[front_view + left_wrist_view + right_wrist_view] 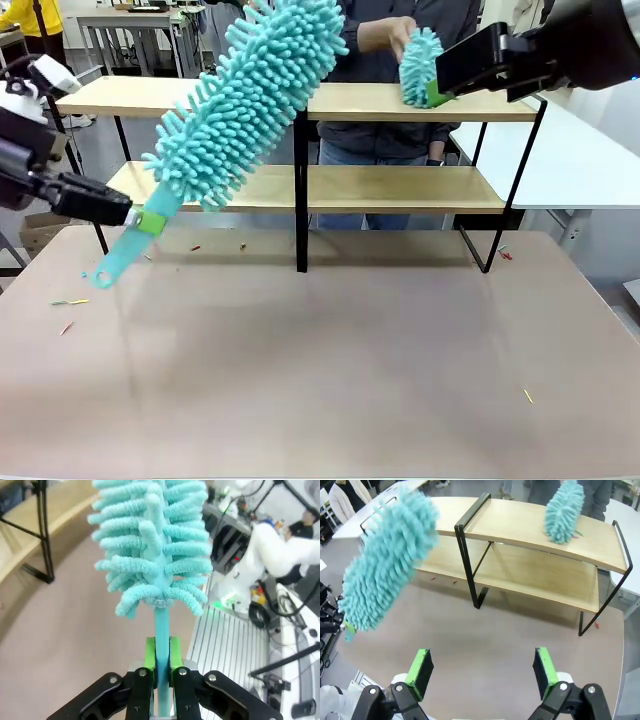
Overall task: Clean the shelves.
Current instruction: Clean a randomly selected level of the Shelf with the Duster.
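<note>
I'm looking across a matte pinkish-brown tabletop (350, 380), w/ small coloured scraps (70, 301) lying near its L edge, a few more by the rack's feet and one toward the R front. The room behind is looking like a lab: a white table (590, 160) off to the R, more tables farther back.

The shelves (400, 185) are standing at the far side of the tabletop, both wood boards running L to R, black centre upright (301, 190) roughly mid-frame.

L gripper (162, 652) is clamping the thin handle of a teal chenille duster (250, 100), green pads pressing on either side. The duster is tilting up and to the R, its fluffy head crossing in front of the top board's L half and blocking my sight of it.

R gripper (481, 660) is hanging released, jaws spread wide, up by the rack's R end. A person behind the rack is pressing a smaller duster (420, 65) onto the top board's R half w/ one hand (385, 35).
</note>
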Robot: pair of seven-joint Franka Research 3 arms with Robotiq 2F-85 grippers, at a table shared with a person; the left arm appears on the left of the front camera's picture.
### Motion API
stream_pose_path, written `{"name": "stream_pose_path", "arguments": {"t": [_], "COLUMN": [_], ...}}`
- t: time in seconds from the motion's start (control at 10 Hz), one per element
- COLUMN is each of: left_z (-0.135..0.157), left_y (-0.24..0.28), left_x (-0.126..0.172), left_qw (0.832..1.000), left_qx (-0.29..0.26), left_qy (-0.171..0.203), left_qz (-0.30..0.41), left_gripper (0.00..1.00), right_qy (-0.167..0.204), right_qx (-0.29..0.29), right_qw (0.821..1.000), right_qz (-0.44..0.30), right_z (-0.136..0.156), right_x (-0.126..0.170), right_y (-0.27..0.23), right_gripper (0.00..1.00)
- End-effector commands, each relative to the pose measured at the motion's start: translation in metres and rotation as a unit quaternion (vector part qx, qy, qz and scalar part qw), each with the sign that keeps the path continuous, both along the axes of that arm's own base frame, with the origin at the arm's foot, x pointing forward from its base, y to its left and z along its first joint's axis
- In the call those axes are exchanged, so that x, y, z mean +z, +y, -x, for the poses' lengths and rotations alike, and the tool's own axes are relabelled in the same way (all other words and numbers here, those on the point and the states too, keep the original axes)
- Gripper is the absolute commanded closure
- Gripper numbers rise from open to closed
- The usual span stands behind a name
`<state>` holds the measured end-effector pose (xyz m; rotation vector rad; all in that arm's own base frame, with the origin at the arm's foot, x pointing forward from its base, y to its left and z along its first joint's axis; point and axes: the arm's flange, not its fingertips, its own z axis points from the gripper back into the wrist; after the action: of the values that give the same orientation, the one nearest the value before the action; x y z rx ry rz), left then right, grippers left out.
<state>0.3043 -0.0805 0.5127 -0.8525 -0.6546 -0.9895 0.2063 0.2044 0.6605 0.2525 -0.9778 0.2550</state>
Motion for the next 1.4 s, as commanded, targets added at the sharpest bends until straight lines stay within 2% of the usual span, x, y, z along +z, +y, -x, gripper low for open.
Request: {"name": "stream_pose_path", "arguments": {"t": [0.0, 0.1, 0.2, 0.3, 0.4, 0.5, 0.6, 0.9, 1.0, 1.1, 1.2, 1.3], "left_z": [0.028, 0.025, 0.025, 0.022, 0.014, 0.003, -0.009, -0.012, -0.016, -0.019, -0.015, -0.001], "left_y": [-0.006, -0.012, -0.021, -0.032, -0.033, -0.038, -0.036, -0.040, -0.042, -0.018, 0.015, 0.060], "left_x": [-0.055, -0.060, -0.067, -0.069, -0.065, -0.058, -0.039, -0.041, -0.034, -0.024, -0.010, 0.010], "left_qw": [0.988, 0.975, 0.953, 0.944, 0.961, 0.979, 0.950, 0.954, 0.939, 0.919, 0.927, 0.937], "left_qx": [-0.085, -0.098, -0.101, -0.103, -0.102, -0.067, -0.129, -0.123, -0.144, -0.187, -0.177, -0.158], "left_qy": [-0.076, -0.111, -0.149, -0.157, -0.130, -0.090, -0.129, -0.123, -0.122, -0.123, -0.116, -0.132], "left_qz": [-0.106, -0.163, -0.242, -0.272, -0.220, -0.171, -0.255, -0.243, -0.287, -0.325, -0.308, -0.281], "left_gripper": [0.88, 0.88, 0.88, 0.88, 0.88, 0.88, 0.88, 0.88, 0.88, 0.88, 0.88, 0.88], "right_qy": [0.000, 0.000, 0.000, 0.000, 0.000, 0.000, 0.000, 0.000, 0.000, 0.000, 0.000, 0.000], "right_qx": [-0.001, -0.001, -0.001, -0.001, -0.001, -0.001, -0.001, -0.001, -0.001, -0.001, -0.001, -0.001], "right_qw": [1.000, 1.000, 1.000, 1.000, 1.000, 1.000, 1.000, 1.000, 1.000, 1.000, 1.000, 1.000], "right_qz": [-0.003, -0.003, -0.003, -0.003, -0.003, -0.003, -0.003, -0.003, -0.003, -0.003, -0.003, -0.003], "right_z": [0.000, 0.000, 0.000, 0.000, 0.000, 0.000, 0.000, 0.000, 0.000, 0.000, 0.000, 0.000], "right_x": [-0.001, -0.001, -0.001, -0.001, -0.001, -0.001, -0.001, -0.001, -0.001, -0.001, -0.001, -0.001], "right_y": [-0.001, -0.001, -0.001, -0.001, -0.001, -0.001, -0.001, -0.001, -0.001, -0.001, -0.001, -0.001], "right_gripper": [0.00, 0.00, 0.00, 0.00, 0.00, 0.00, 0.00, 0.00, 0.00, 0.00, 0.00, 0.00]}}
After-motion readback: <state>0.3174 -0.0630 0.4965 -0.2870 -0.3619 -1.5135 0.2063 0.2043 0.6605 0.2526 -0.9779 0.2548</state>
